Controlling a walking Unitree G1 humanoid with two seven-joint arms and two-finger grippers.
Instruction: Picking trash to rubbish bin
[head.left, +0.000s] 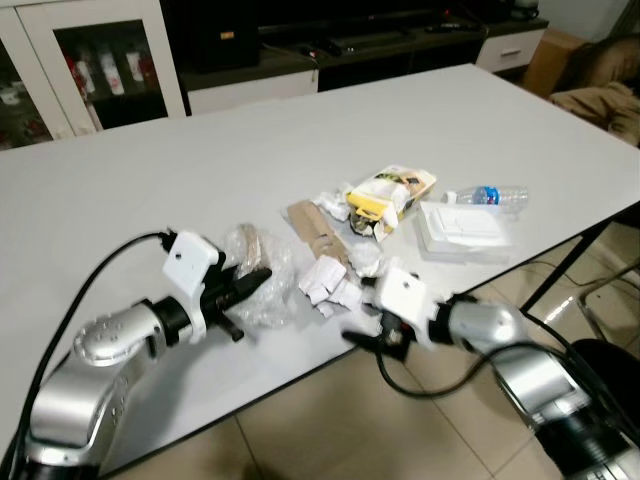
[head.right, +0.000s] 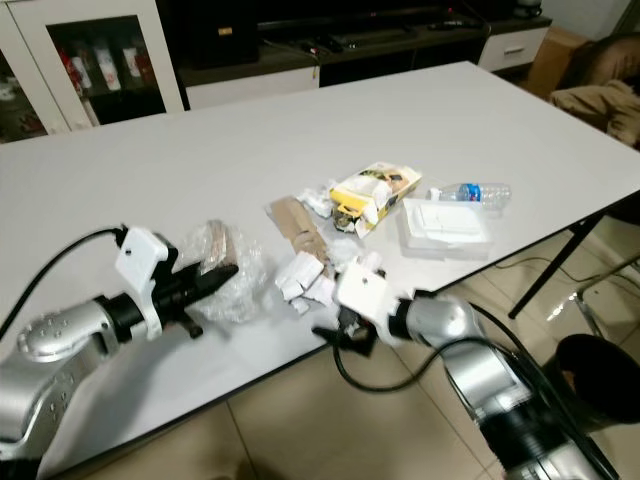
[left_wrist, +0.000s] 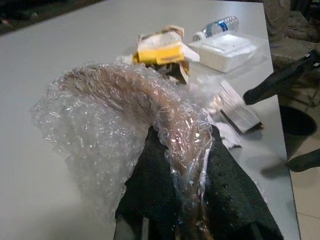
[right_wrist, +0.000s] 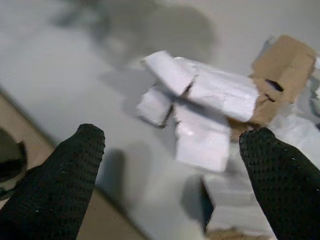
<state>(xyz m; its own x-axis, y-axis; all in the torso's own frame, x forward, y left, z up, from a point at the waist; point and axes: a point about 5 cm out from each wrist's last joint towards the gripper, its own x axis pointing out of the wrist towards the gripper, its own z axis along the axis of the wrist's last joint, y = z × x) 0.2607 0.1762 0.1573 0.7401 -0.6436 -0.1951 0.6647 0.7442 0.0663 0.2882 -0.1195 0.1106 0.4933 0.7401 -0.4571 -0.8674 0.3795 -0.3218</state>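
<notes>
Near the desk's (head.left: 120, 200) front edge, the left claw (head.left: 250, 282) has its fingers closed on a sheet of bubble wrap (head.left: 262, 270); the left wrist view shows the film (left_wrist: 125, 125) pinched between the two black pads and arching up over them, so it is probably gripped ready to be carried off to a bin. A black bin stands on the floor by the table's right-hand side.

Just beside the wrap lies a torn strip of brown cardboard (head.left: 318, 232), then a cluster of crumpled white paper scraps (head.left: 328, 282) close to the front edge. The right claw (head.left: 365, 338) hangs at that edge with its fingers (right_wrist: 75, 165) spread wide and empty; in its wrist view the scraps (right_wrist: 200, 110) sit between and just beyond the fingertips, apparently lined up for the next grab.

Further along sit a yellow carton (head.left: 388, 195), a white foam tray (head.left: 462, 230) and a plastic bottle (head.left: 487, 196) toward the right edge, all well apart from either claw.
</notes>
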